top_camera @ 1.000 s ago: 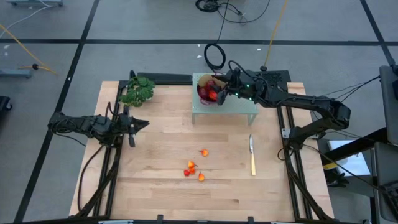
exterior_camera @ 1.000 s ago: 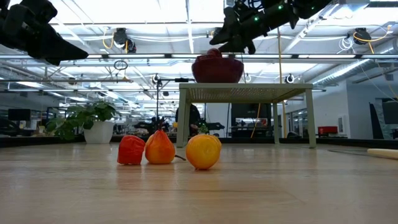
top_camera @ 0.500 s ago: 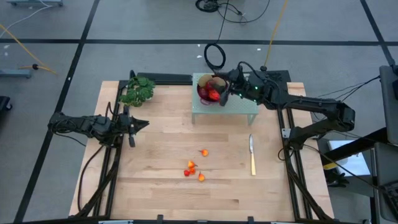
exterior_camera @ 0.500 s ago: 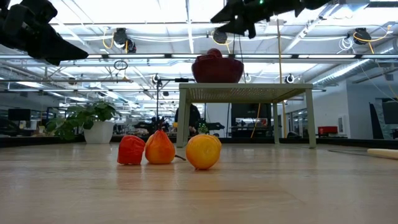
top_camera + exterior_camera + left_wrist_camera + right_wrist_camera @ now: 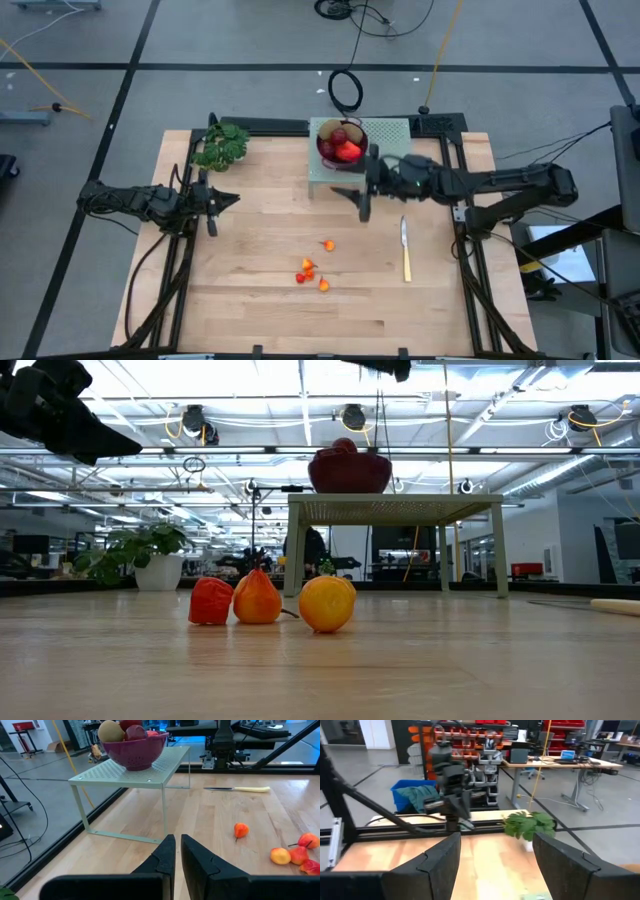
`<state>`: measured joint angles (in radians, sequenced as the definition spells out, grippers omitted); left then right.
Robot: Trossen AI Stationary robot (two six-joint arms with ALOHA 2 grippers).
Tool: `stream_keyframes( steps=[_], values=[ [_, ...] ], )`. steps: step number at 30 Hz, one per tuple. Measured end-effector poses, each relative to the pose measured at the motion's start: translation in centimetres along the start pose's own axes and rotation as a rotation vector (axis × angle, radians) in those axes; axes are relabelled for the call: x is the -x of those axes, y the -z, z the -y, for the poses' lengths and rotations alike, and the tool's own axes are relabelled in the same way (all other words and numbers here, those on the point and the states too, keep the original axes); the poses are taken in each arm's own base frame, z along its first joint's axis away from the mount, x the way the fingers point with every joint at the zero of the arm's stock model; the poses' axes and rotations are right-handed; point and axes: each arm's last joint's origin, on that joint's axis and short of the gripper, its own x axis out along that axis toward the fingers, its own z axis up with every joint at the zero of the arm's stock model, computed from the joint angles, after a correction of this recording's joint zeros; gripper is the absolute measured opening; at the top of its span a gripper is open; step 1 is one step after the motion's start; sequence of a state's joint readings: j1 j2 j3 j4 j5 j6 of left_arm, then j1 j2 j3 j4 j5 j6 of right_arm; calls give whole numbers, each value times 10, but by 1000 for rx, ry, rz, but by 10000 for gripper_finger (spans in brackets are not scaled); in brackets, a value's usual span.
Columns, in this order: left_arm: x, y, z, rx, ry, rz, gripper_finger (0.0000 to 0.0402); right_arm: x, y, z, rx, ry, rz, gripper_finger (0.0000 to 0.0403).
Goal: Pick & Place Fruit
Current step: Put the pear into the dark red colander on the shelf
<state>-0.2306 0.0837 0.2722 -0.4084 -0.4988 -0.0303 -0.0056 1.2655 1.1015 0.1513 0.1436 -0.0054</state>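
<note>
A dark red bowl (image 5: 322, 150) stands on a pale green mesh stand (image 5: 392, 130). It holds a kiwi (image 5: 111, 730), dark red round fruit (image 5: 338, 135) and an orange-red piece (image 5: 349, 151). Several tiny orange-red fruits (image 5: 306, 270) lie loose on the wooden table, one (image 5: 328, 245) apart from the rest. My right gripper (image 5: 352, 200) is open and empty, hovering off the stand's near edge, high above the table. My left gripper (image 5: 226, 200) is shut and empty, held over the table's left part.
A yellow-handled knife (image 5: 405, 251) lies on the table right of the loose fruits. A green leafy bunch (image 5: 222, 145) sits at the far left corner. The stand's thin legs (image 5: 294, 550) rest on the table's far side. Bare wood lies around the loose fruits.
My right gripper has risen from over the bowl, climbing almost out of the low view, and has drawn back toward the table's near edge, past the stand's front. The fruit in the bowl has stayed in place. The left arm has kept still.
</note>
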Motion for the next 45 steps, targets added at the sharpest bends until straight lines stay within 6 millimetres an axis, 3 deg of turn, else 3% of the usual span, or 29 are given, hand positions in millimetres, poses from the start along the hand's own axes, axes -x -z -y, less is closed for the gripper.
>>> stream_keyframes(
  steps=[11, 23, 41, 45],
  values=[
    [0, 0, 0, 1, 0, 0, 33, 15, 1, -59, -17, -79, -2, 242],
    [0, 0, 0, 5, 1, 1, 33, 14, 24, -102, -98, -200, -121, 242],
    [0, 0, 0, 7, 4, 1, 33, 5, 39, -113, -76, -214, -179, 242],
    [0, 0, 0, 6, 4, 0, 33, -4, 52, -115, -99, -216, -241, 242]
  ],
)
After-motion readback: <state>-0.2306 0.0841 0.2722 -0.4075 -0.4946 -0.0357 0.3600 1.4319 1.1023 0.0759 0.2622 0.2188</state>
